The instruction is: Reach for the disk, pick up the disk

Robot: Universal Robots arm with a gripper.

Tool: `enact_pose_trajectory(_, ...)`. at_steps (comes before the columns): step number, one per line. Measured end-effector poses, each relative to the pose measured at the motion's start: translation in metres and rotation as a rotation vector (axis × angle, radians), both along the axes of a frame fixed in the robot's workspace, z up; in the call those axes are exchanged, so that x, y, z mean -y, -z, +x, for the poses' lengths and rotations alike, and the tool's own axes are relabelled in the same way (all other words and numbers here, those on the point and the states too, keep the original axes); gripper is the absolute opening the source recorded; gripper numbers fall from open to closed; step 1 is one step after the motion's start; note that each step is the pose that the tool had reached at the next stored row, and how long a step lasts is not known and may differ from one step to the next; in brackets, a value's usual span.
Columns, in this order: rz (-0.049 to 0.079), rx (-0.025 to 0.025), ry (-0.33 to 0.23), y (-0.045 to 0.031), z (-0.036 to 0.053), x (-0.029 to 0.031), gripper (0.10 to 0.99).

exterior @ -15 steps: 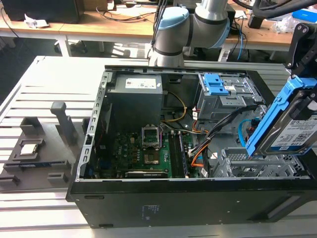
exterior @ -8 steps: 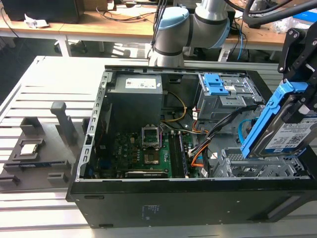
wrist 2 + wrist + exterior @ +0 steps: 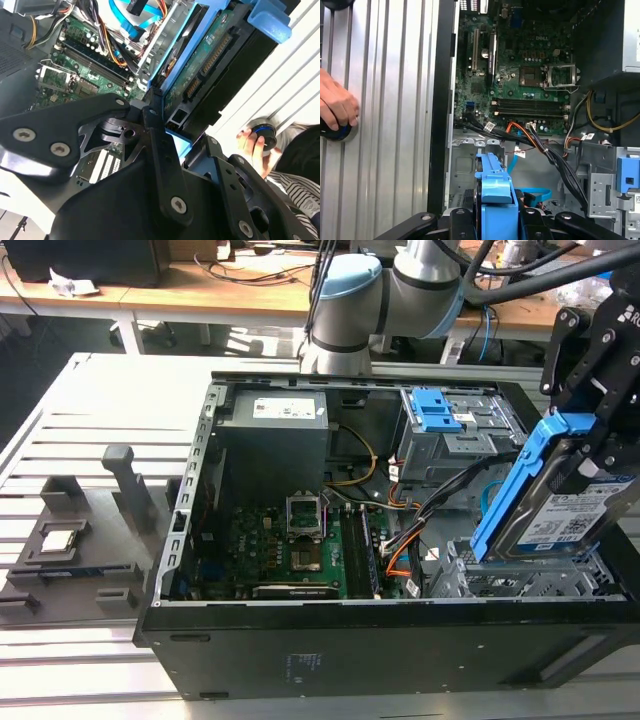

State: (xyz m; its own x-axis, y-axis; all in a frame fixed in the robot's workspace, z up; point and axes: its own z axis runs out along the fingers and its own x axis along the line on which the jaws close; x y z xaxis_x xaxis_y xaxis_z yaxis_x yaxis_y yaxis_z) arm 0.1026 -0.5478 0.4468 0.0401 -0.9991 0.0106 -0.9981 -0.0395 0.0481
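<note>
End effector (image 3: 590,440) clamped on disk (image 3: 560,510), gripping its blue frame. Disk tilted, lifted above drive bay (image 3: 520,580) at exterior view's right end of open case (image 3: 300,650). Motherboard (image 3: 520,75) exposed. Person's hand (image 3: 337,105) rests on desk (image 3: 385,125) beside case.

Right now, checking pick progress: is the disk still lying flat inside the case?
No: in the exterior view the disk stands tilted above the drive cage, held by the end effector.

Silver arm (image 3: 425,265) (pale-blue joint caps), black gripper (image 3: 600,360)
</note>
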Motion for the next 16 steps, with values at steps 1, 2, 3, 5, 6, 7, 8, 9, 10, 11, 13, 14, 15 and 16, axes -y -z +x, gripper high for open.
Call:
enact_pose_trajectory(1,0.0,0.0,0.0,0.0006,-0.0009,-0.0019,0.369)
enact_pose_trajectory(2,0.0,0.0,0.0,0.0011,-0.0022,-0.0036,0.369)
enact_pose_trajectory(3,0.0,0.0001,0.0,0.0014,-0.0027,-0.0038,0.369)
enact_pose_trajectory(5,0.0,0.0,0.0,0.0024,-0.005,-0.0038,0.369)
enact_pose_trajectory(6,0.0,0.0,0.0,0.0027,-0.0057,-0.0038,0.369)
enact_pose_trajectory(7,0.0,0.0,0.0,0.0027,-0.0057,-0.0038,0.369)
enact_pose_trajectory(8,0.0,0.0,0.0,0.0027,-0.0057,-0.0038,0.369)
enact_pose_trajectory(9,0.0,0.0,0.0,0.0027,-0.0057,-0.0038,0.369)
enact_pose_trajectory(10,0.0,0.0001,0.0,0.0027,-0.0057,-0.0038,0.369)
enact_pose_trajectory(11,0.0,0.0,0.0,0.0027,-0.0057,-0.0038,0.369)
enact_pose_trajectory(13,0.0,0.0,0.0,0.0027,-0.0057,-0.0038,0.369)
enact_pose_trajectory(14,-0.001,0.0,0.0,0.0028,-0.0057,-0.0038,0.369)
enact_pose_trajectory(15,-0.001,0.0001,0.0,0.0027,-0.0057,-0.0038,0.369)
enact_pose_trajectory(16,-0.001,0.0,0.0,0.0027,-0.0057,-0.0038,0.369)
